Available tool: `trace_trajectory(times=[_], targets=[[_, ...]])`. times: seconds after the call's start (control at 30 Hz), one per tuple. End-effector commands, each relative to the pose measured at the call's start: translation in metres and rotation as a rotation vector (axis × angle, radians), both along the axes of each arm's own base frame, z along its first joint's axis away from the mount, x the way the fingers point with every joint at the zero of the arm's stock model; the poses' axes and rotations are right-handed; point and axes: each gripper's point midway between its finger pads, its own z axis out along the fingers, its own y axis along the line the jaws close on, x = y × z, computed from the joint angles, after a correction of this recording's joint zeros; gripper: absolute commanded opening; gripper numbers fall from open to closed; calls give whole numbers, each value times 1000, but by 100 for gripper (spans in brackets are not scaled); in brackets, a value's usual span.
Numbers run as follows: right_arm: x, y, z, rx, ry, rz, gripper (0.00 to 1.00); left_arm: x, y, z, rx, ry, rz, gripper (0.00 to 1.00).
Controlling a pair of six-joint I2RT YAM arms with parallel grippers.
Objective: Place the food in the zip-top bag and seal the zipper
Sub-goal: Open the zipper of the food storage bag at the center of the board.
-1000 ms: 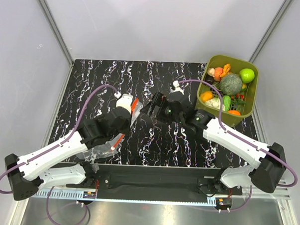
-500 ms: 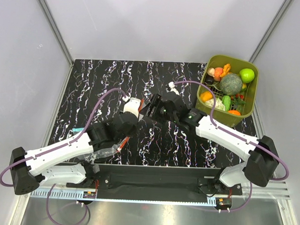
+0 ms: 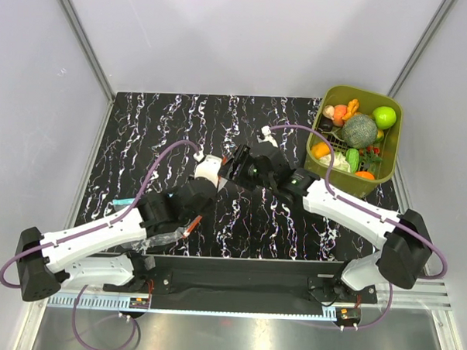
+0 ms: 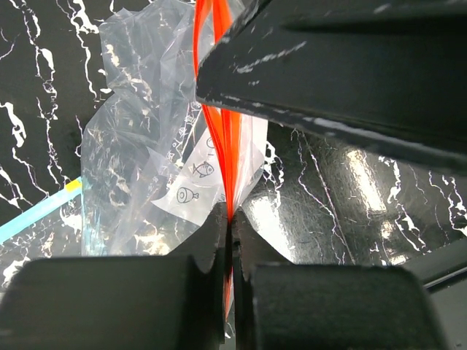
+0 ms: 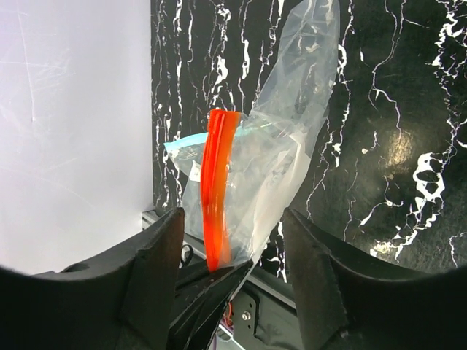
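The zip-top bag (image 4: pixel 139 146) is held up off the counter (image 3: pixel 142 132) by its zipper (image 4: pixel 222 138), which is pinched edge-on between the closed left fingers (image 4: pixel 211 248). The crinkled film hangs away beyond their tips. The right fingers (image 5: pixel 160 255) are spread apart, with the red-orange strip standing in the gap between them; neither appears to touch it. The food (image 3: pixel 351 134) lies well off to the outer side of the right fingers, all of it in the olive tub (image 3: pixel 363 92), and none is in the bag.

Both lips of the mouth appear to be pressed together in the left pinch. If both were also taken by the right fingers, the mouth would probably not be parted at all. A hard pull could draw the slick strip out of the left pinch, and the bag would be dropped. The teal-edged second bag (image 4: pixel 44 209), lying just beneath the hanging film, could be dragged along.
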Motion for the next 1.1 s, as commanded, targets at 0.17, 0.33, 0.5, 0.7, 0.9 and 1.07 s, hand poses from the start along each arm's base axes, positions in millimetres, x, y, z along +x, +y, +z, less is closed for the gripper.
trace_trajectory(times=[0.17, 0.33, 0.5, 0.7, 0.9, 1.07], targets=[[8, 3, 5, -4, -15, -38, 50, 7, -6, 12, -43, -56, 16, 0], [8, -1, -1, -30, -12, -44, 21, 4, -8, 14, -62, -67, -9, 0], [2, -9, -5, -26, -27, -41, 2, -1, -9, 25, -118, -63, -18, 46], [-12, -23, -12, -5, -97, -2, 0, -14, -10, 58, -215, -44, -72, 83], [-25, -26, -11, 39, -182, 70, 0, -11, -13, 60, -224, 72, -113, 85], [-31, -26, -8, 66, -195, 95, 0, -11, -29, 38, -198, 137, -152, 74]])
